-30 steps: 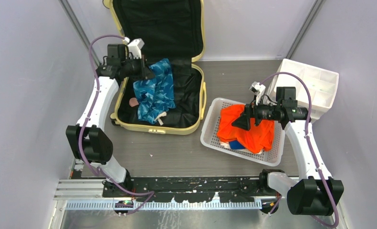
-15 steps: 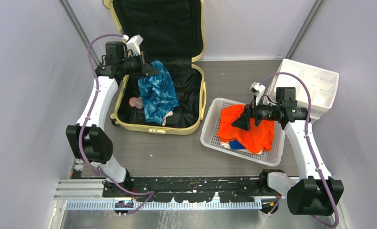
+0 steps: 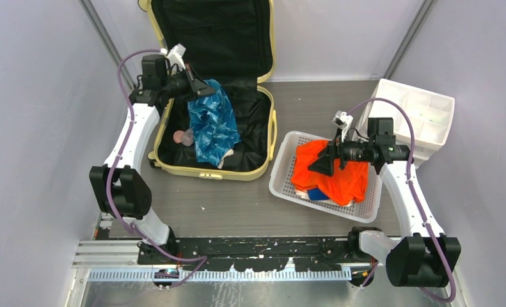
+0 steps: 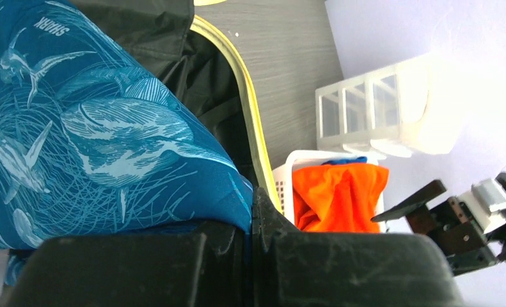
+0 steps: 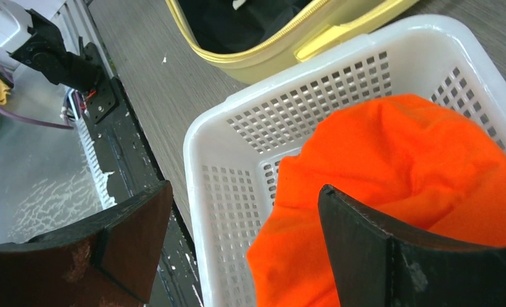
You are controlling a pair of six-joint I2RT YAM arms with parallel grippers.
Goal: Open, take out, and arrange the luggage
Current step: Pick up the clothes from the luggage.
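Note:
The pale yellow luggage [image 3: 237, 174] lies open at the back left, its lid propped up and its black lining showing. My left gripper [image 3: 206, 89] hangs over its back edge, shut on the top of a blue shark-print cloth [image 3: 213, 125] that drapes down into the case. The left wrist view shows the jaws [image 4: 253, 211] pinched on the blue cloth [image 4: 96, 134] beside the luggage rim [image 4: 247, 115]. My right gripper [image 3: 315, 167] stands open, [image 5: 244, 192] in its own view, just over an orange cloth [image 5: 416, 160] in the white basket [image 5: 199, 128], holding nothing.
A small pink object [image 3: 183, 136] lies on the lining left of the blue cloth. A white stacked drawer bin [image 3: 423, 115] stands at the back right against the wall. Something blue [image 3: 315, 194] peeks from under the orange cloth [image 3: 330, 169]. Walls close in on both sides.
My left gripper has risen and swung right with the blue cloth, which now hangs bunched and uncovers the pink object. The right gripper has edged slightly left, still open.

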